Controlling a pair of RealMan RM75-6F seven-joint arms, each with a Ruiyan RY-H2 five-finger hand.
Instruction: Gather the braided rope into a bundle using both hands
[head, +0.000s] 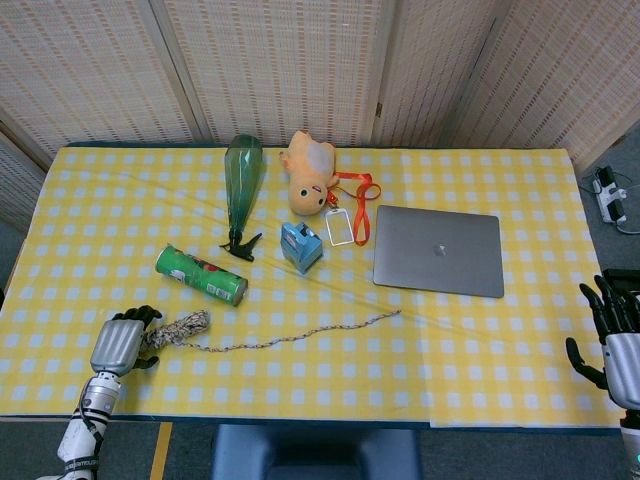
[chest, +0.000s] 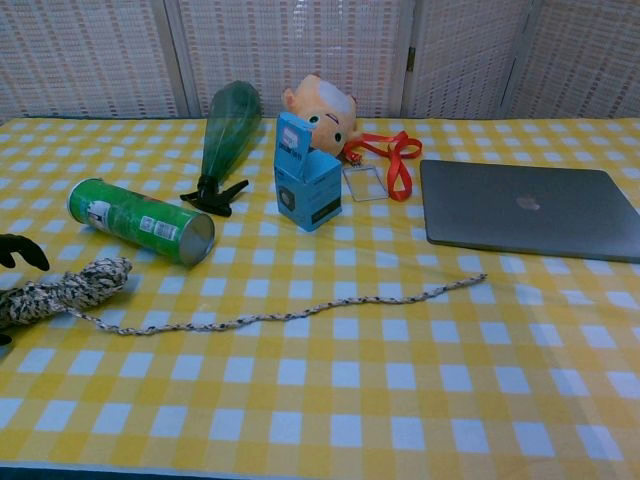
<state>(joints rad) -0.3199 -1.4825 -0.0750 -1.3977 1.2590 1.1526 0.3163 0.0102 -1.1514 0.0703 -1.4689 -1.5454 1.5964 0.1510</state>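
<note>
Left hand (head: 121, 342) at the bundled end of the braided rope (head: 300, 335) — right hand (head: 618, 340) idle off the table's edge.

We saw the left hand's dark fingers standing open on either side of the thick, gathered end of the rope at the front left of the yellow checked tablecloth (head: 480, 370), just below the green can (head: 200, 275); the thin tail ran right toward the laptop (head: 438, 250). The right hand held nothing — fingers spread, pointing forward.
</note>
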